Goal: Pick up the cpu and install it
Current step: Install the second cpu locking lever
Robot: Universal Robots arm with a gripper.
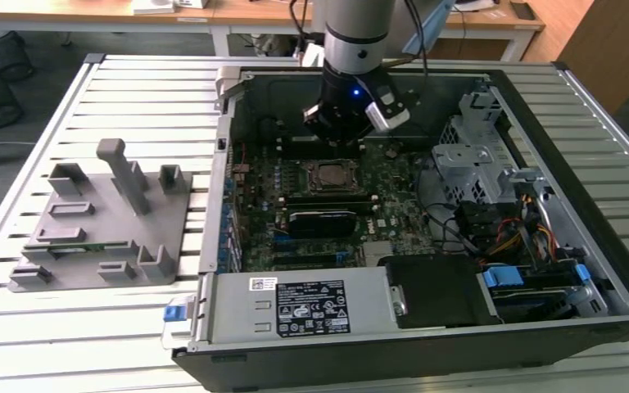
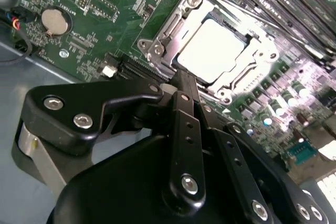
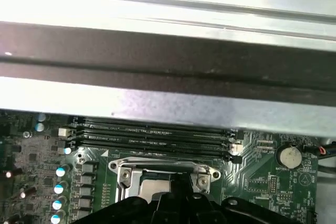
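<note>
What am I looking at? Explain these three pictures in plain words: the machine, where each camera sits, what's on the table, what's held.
The machine is one robot arm with an end effector, its grasping part. The exterior view comes from a camera off the arm. Both wrist views come from cameras riding on the arm near its wrist, looking past the end effector. On the slatted table stand an open computer case and, at the exterior view's left, a grey holder. The arm reaches into the case over the green circuit board. The cpu, a pale square chip, lies in its metal socket frame, not in the end effector, whose tip hangs at the frame's edge.
</note>
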